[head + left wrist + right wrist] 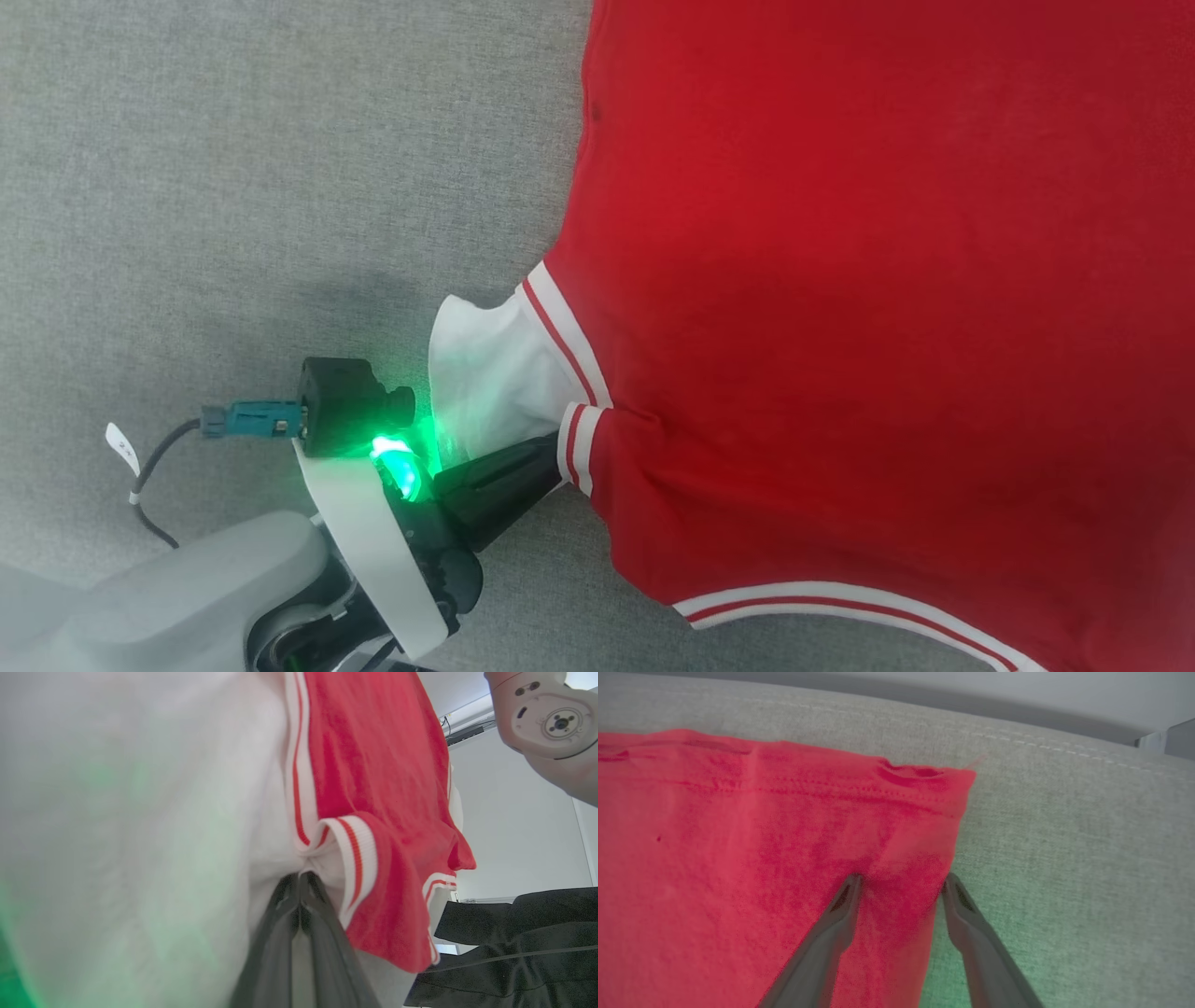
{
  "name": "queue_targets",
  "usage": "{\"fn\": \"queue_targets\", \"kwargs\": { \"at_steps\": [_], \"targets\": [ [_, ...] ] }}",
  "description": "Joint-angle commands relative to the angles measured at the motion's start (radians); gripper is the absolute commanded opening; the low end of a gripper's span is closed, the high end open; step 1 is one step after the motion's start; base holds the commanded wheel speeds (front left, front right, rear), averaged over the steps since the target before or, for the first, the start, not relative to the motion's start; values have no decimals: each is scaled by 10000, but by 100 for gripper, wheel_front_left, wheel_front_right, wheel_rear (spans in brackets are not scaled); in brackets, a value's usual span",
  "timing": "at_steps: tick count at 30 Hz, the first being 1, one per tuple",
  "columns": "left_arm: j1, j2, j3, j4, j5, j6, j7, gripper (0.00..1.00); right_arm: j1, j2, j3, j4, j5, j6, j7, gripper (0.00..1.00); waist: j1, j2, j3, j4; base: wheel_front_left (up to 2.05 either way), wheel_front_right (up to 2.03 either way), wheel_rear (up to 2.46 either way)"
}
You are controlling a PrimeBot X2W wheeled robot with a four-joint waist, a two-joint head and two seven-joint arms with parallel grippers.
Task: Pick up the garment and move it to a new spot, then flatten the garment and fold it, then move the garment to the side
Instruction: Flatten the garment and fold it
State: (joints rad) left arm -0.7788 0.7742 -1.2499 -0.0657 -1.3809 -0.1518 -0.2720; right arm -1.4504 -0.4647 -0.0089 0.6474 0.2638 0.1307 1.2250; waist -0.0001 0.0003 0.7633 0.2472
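Observation:
The garment (840,280) is bright red with white double-stripe trim and a white panel (485,373); it spreads over the right half of the head view. My left gripper (553,450) reaches in from the lower left and is shut on the garment where the white panel meets the striped trim. In the left wrist view the left gripper (299,878) pinches the bunched trim, and the garment (373,765) hangs above it. My right gripper (901,882) stands open at a plain red corner of the garment (738,835), one finger on the cloth and one at its side edge.
The garment lies on a grey fabric surface (233,187), whose stitched edge (1017,737) runs past the red corner. A black cable with a teal plug (252,418) trails from my left wrist. The left wrist view shows a pale robot part (551,718) and dark cloth (514,942).

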Motion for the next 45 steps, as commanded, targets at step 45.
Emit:
{"fn": "queue_targets", "kwargs": {
  "at_steps": [45],
  "targets": [
    [3782,5,3014,1865,564,226,82,0,15172,-1814,1411,-9888,5560,0,-127,30,1,-3,-4467,-2070,0,0,0]
  ]
}}
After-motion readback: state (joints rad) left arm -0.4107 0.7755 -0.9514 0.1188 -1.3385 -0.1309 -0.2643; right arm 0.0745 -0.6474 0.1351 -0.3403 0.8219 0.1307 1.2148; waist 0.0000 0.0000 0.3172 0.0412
